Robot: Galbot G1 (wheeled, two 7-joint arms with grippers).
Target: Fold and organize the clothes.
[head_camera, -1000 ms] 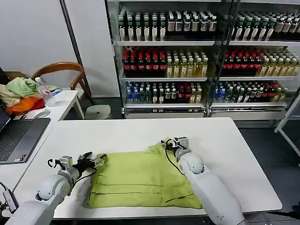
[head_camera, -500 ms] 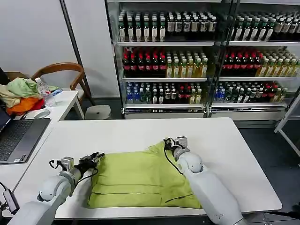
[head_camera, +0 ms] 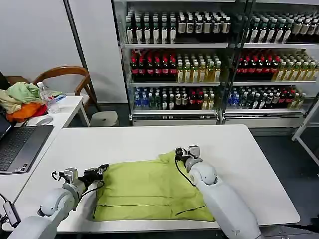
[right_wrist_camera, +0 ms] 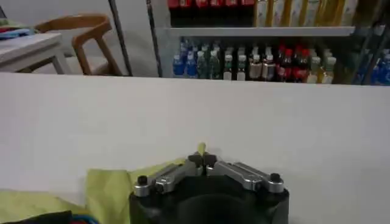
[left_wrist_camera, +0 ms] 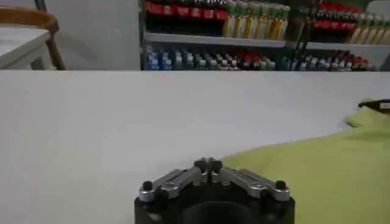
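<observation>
Spanning the foreground, a white table (head_camera: 149, 142) holds a lime yellow-green T-shirt (head_camera: 149, 191), folded flat near the front edge, centre-left. At the shirt's far left corner sits the left gripper (head_camera: 99, 171), fingers closed on the fabric. At the shirt's far right corner, the right gripper (head_camera: 180, 152) has its fingers closed, pinching a small peak of the yellow-green fabric.
</observation>
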